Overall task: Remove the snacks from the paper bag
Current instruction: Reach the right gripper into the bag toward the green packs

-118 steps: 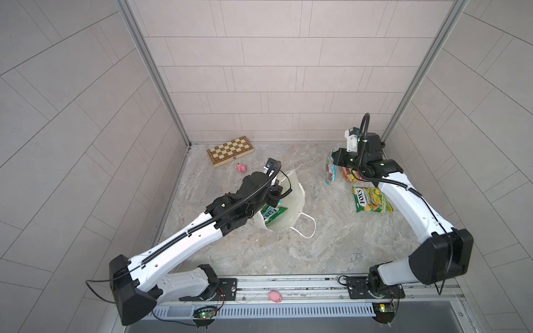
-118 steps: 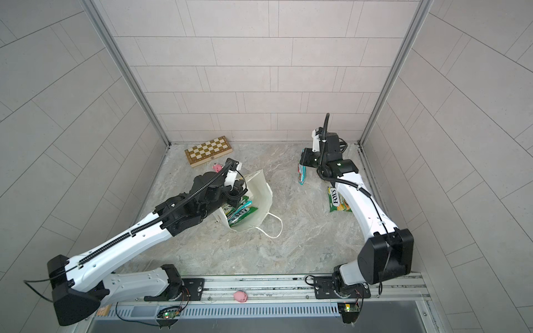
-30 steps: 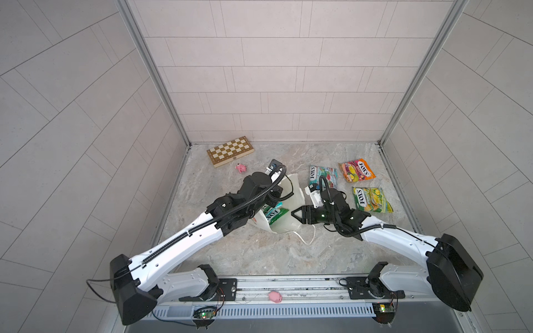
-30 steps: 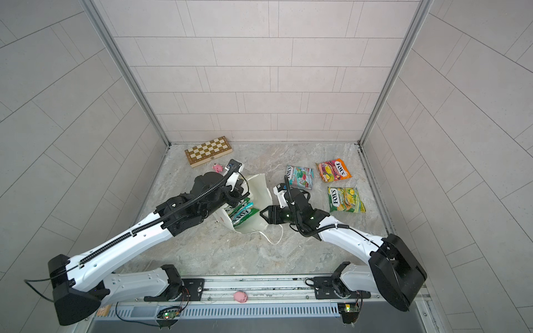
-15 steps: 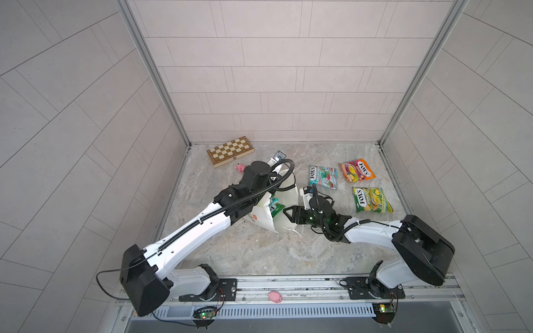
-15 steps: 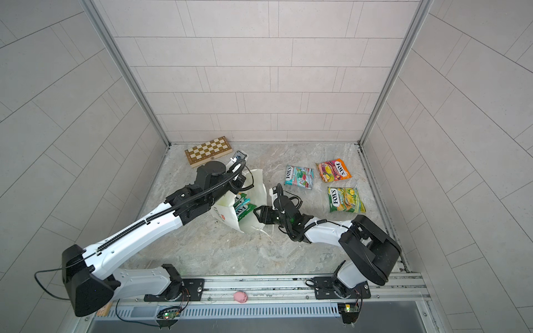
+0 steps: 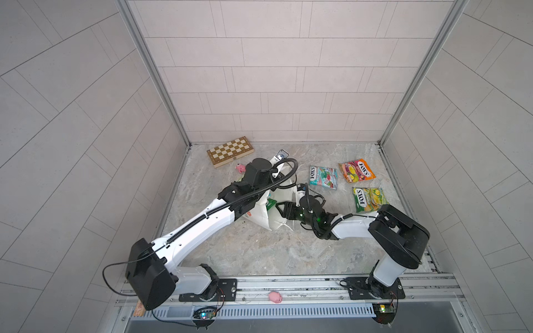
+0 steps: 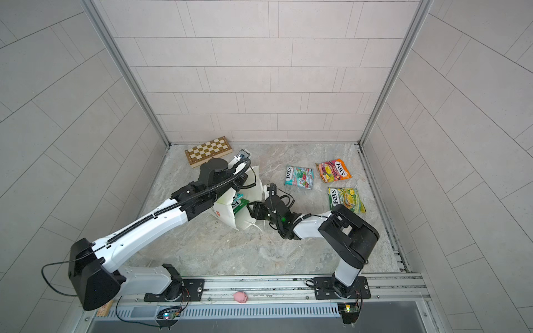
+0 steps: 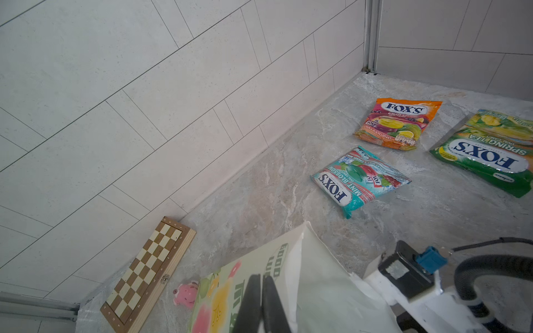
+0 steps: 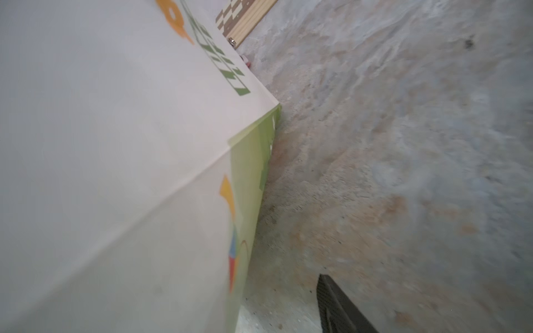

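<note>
We see the paper bag [image 7: 261,214] tipped on the tabletop [image 7: 259,253], a green packet [image 8: 240,204] in its mouth. Only the left wrist view shows the left claw [image 9: 261,302] pinched shut on its edge. The right claw [image 7: 281,210], jaws apart and seemingly empty, sits at the mouth. The left arm [image 7: 213,216] overlaps the bag.

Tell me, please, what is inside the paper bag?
A teal-green packet shows at the mouth of the bag in both top views. The rest of the inside is covered by the bag's own wall, so I cannot tell whether more lies there.
</note>
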You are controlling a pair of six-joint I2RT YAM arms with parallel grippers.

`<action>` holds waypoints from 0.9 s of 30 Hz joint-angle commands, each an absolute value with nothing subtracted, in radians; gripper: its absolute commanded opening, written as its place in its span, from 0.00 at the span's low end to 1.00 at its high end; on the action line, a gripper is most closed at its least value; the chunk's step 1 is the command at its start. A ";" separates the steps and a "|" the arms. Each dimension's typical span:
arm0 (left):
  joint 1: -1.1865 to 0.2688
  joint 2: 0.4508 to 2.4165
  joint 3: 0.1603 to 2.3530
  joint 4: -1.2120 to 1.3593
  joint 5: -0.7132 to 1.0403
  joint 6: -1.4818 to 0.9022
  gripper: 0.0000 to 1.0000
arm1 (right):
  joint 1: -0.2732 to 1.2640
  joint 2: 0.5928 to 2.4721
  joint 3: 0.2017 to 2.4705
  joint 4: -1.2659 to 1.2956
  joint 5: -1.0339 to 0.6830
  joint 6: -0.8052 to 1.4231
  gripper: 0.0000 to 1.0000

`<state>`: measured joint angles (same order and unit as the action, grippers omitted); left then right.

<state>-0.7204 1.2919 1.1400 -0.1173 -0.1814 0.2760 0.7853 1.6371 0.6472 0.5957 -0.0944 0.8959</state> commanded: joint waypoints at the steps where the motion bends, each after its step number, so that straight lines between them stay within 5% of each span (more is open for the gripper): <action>1: -0.719 1.226 1.148 -0.217 -0.147 0.225 0.00 | 0.789 1.509 0.625 0.425 -0.010 0.826 0.68; 14: -0.723 1.105 1.070 -0.309 -0.033 0.058 0.00 | 0.788 1.022 0.681 -0.158 0.192 0.529 0.68; 22: -0.723 1.071 1.030 -0.294 -0.028 0.039 0.00 | 0.806 1.095 0.799 -0.138 -0.129 0.539 0.57; 27: -0.723 1.045 1.014 -0.285 -0.033 0.029 0.00 | 0.874 1.187 0.830 -0.084 -0.153 0.574 0.54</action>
<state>-0.7212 1.0721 1.0260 -0.2993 -0.0292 0.0471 0.8410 1.1503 0.8101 -0.1028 -0.0990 0.5537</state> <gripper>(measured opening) 0.061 0.543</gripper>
